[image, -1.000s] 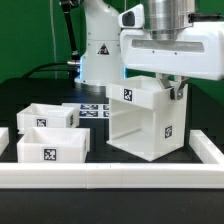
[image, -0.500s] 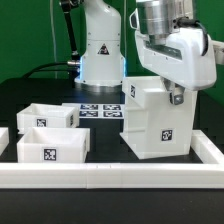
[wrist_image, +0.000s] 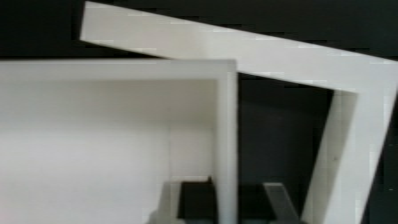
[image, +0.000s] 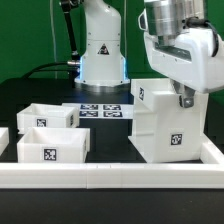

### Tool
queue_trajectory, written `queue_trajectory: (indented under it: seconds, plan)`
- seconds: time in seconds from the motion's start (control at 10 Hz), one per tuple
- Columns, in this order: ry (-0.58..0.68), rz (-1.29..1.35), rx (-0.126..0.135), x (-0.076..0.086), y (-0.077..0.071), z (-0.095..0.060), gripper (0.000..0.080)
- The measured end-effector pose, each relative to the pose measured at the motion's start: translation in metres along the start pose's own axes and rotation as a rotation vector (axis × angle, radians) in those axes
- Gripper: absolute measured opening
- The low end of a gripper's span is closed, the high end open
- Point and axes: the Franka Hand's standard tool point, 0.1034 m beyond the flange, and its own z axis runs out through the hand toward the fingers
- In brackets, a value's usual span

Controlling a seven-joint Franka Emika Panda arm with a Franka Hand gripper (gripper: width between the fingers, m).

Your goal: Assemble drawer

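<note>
Exterior view, front to back: long low white border wall (image: 110, 176); shallow white plastic front tray (image: 50, 150) and back tray (image: 45, 117) (both tagged); large white cube-like shell (image: 165, 130) at the exterior view's right, gripper (image: 182, 98) straddling its upper wall, clamping unclear.

White shell (image: 160, 118) and two white trays (image: 30, 152) carry black-and-white square tags (image: 176, 141).

Item count, exterior view:

- One drawer shell (image: 165, 125) was present.
- Two shallow trays were counted, a rear tray (image: 42, 114) and a front tray (image: 52, 150).
- Five square tags showed on these parts: two on the shell, two on the rear tray and one on the front tray.
- One marker board (image: 100, 110) and one border wall (image: 110, 177) were present.
- One arm (image: 100, 45) was present.

The wrist view showed one gripper (wrist_image: 224, 203) with two fingers (wrist_image: 183, 203).
</note>
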Motion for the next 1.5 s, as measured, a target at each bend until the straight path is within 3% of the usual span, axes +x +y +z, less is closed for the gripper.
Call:
queue_trajectory:
  seconds: [0.8, 1.3, 1.5]
  plan:
    - [-0.018, 0.059, 0.066, 0.012, -0.050, -0.004, 0.0038]
    - [-0.025, 0.064, 0.056, 0.012, -0.051, -0.001, 0.0038]
    - [-0.025, 0.048, 0.055, 0.011, -0.050, -0.001, 0.0391]
